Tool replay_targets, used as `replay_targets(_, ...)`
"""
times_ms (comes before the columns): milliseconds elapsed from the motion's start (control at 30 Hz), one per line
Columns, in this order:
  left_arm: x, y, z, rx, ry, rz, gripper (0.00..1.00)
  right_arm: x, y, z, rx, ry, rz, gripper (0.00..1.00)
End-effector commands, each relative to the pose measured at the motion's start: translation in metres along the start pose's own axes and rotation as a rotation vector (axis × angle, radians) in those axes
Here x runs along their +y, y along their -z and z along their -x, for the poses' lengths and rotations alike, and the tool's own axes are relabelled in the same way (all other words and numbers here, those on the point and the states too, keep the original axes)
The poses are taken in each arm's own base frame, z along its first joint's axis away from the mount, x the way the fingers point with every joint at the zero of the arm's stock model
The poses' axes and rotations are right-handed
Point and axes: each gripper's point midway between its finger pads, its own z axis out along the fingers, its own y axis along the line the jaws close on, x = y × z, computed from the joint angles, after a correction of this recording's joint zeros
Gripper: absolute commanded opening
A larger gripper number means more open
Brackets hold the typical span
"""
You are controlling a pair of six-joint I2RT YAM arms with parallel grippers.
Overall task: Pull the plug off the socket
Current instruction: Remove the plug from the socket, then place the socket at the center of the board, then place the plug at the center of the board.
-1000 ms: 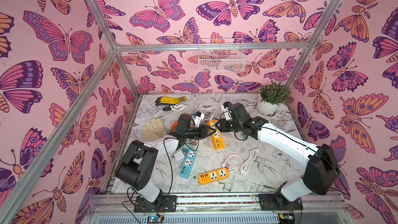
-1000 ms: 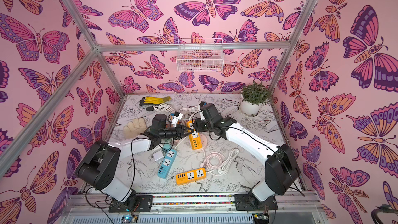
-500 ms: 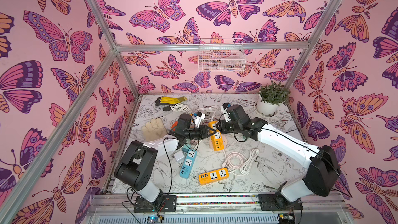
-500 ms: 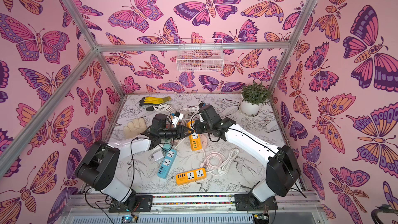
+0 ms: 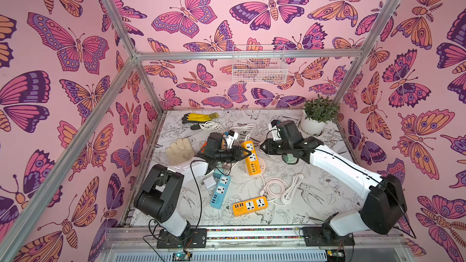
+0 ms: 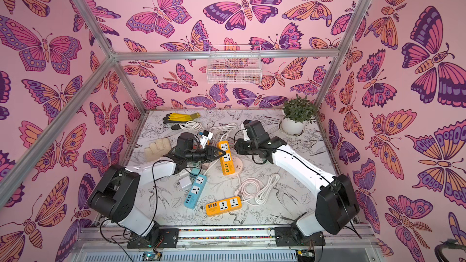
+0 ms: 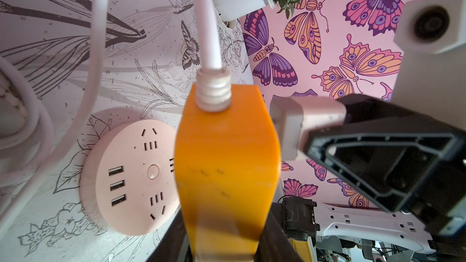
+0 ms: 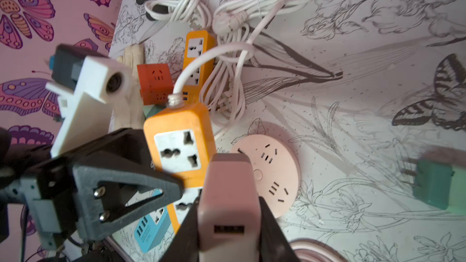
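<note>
left hand — clamped on orange strip | right hand — clamped on pink plug | pink plug seen unplugged, held just beside orange strip

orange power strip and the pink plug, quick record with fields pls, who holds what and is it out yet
left gripper: shut on orange power strip
right gripper: shut on pink usb charger plug
plug position: by the strip's socket face, prongs hidden, cannot tell if out
socket nearest cord: empty
under strip: round pink socket hub
</note>
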Motion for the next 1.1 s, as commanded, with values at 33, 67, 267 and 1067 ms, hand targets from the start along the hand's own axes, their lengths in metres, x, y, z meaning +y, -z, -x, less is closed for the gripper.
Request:
replay_targets(33,-0.008,0.004,0.012,-0.028,-0.029,-0.008,0.19,-0.012,0.032,0.014,-0.126,0.021,-0.073,0.17)
replay_targets(67,-0.009,0.005,0.013,-0.029,-0.03,-0.011,0.19,-0.021,0.036,0.014,-0.141,0.004,-0.082,0.17)
replay_targets(267,-0.026,-0.004,0.034,-0.031,-0.029,-0.061,0.19,-0.093,0.031,-0.017,-0.138,-0.348,0.101,0.18)
replay_targets(1067,0.042,-0.148,0.113,-0.015,0.043,0.112,0.22,-0.189,-0.012,-0.07,0.056,-0.453,-0.1,0.5)
